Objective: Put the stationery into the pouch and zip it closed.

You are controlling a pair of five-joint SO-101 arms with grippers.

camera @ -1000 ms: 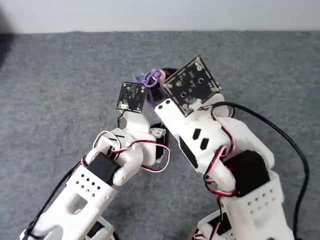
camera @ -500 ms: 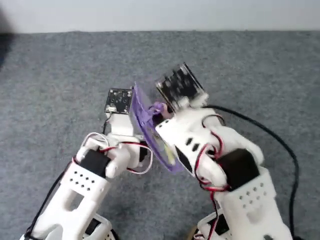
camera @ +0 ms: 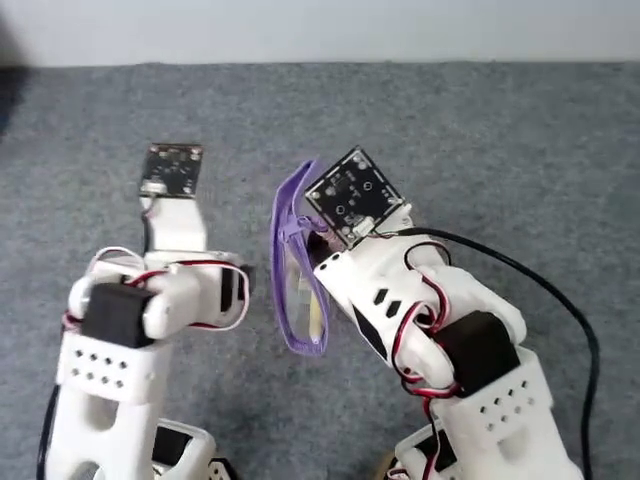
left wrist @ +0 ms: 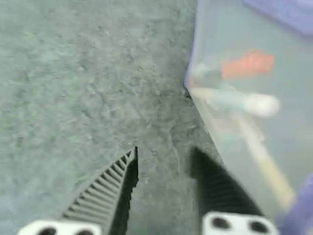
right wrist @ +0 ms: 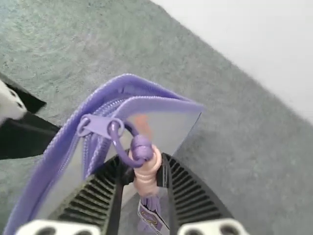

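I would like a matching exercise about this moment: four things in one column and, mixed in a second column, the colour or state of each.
Column one:
1. left gripper
2. right gripper
3. pouch
4. table covering

Column two:
A. grey
B. purple edges, see-through sides
C. shut on the zipper pull
D. open, holding nothing

Pairs: 1-D, 2-C, 3-B, 4-A.

Robot test bench, likely a lab.
Grey felt-like surface (camera: 520,130), plain white wall (camera: 320,30) behind, two white arms (camera: 440,320) with bare wiring.
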